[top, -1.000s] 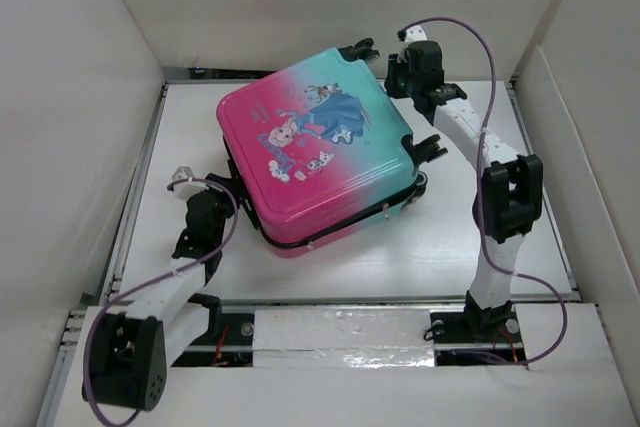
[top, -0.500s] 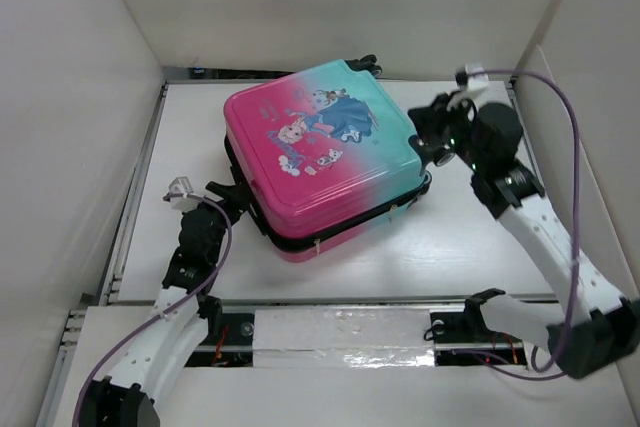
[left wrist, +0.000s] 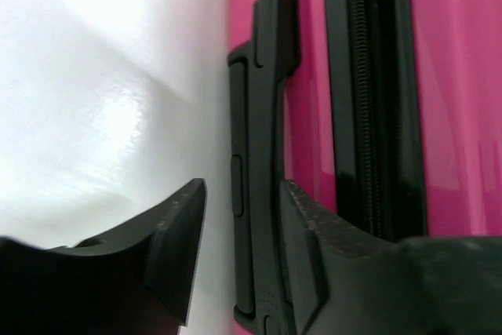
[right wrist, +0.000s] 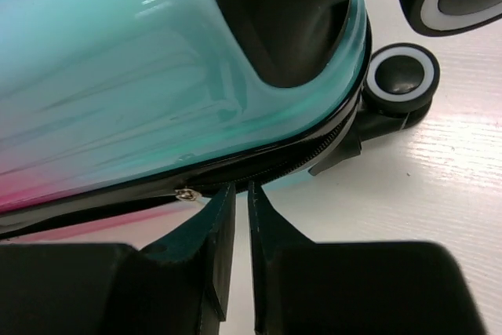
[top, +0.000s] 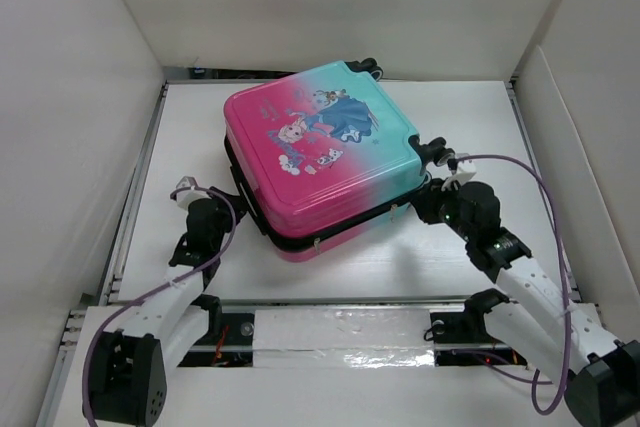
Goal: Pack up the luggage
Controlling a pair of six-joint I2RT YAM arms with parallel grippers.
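The luggage (top: 320,152) lies flat in the middle of the table, pink-to-teal with a princess print, lid up. My left gripper (top: 233,203) is at its left side. In the left wrist view the gripper (left wrist: 239,194) is open, its fingers on either side of the black side handle (left wrist: 263,115), with a gap on the left. My right gripper (top: 430,202) is at the front right corner by a wheel (top: 437,147). In the right wrist view the gripper (right wrist: 241,194) is nearly shut and empty, its tips at the black zipper seam (right wrist: 298,154), just right of a small metal zipper pull (right wrist: 185,193).
White walls (top: 90,97) enclose the table on the left, back and right. Two black-and-white wheels (right wrist: 403,74) stick out at the suitcase corner beside my right gripper. More wheels (top: 368,65) show at the far edge.
My right arm has swung from the suitcase's far right corner down to its front right corner. The suitcase has turned slightly. My left gripper has stayed at the left side handle.
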